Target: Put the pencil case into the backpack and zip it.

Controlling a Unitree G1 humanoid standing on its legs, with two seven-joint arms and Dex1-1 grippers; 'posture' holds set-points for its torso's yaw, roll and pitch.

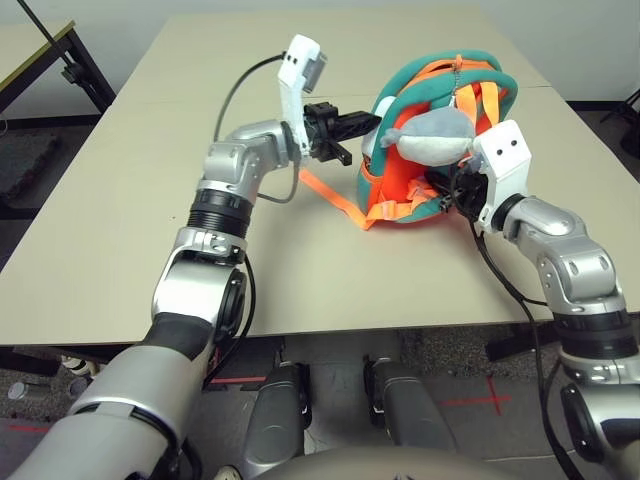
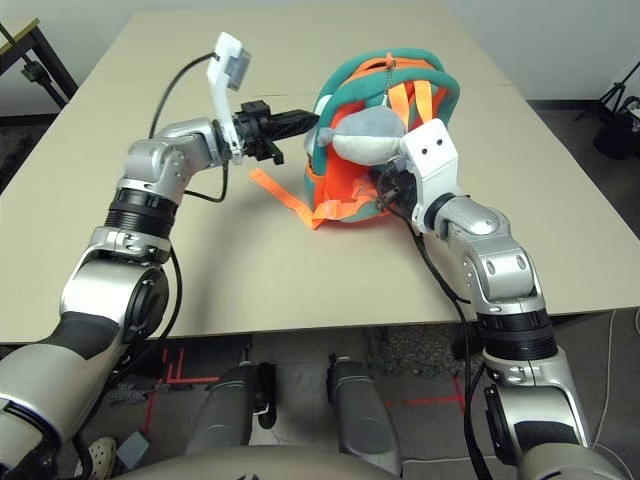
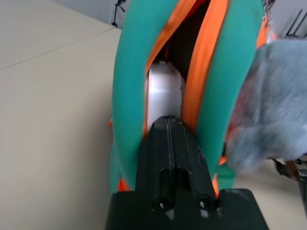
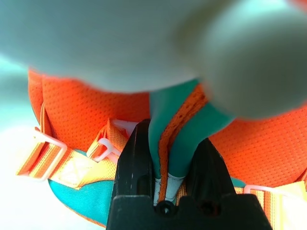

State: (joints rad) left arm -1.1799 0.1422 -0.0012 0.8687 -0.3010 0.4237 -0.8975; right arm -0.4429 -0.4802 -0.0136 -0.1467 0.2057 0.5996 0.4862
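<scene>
The backpack (image 1: 440,150) stands on the table (image 1: 120,200). The pencil case (image 3: 164,93) sits inside its open zipper gap. The left gripper (image 3: 175,132) has its 2 fingers pressed together at that gap. The right gripper (image 4: 169,143) pinches the backpack's teal-and-orange trim beneath the plush shark (image 1: 430,135).

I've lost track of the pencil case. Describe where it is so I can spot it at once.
Find the backpack on the table. At its side, the left end effector, shut, points into a gap between teal edges lined with orange zipper tape. The pencil case is the smooth white block inside that gap, unlike the fuzzy grey plush shark outside.
</scene>
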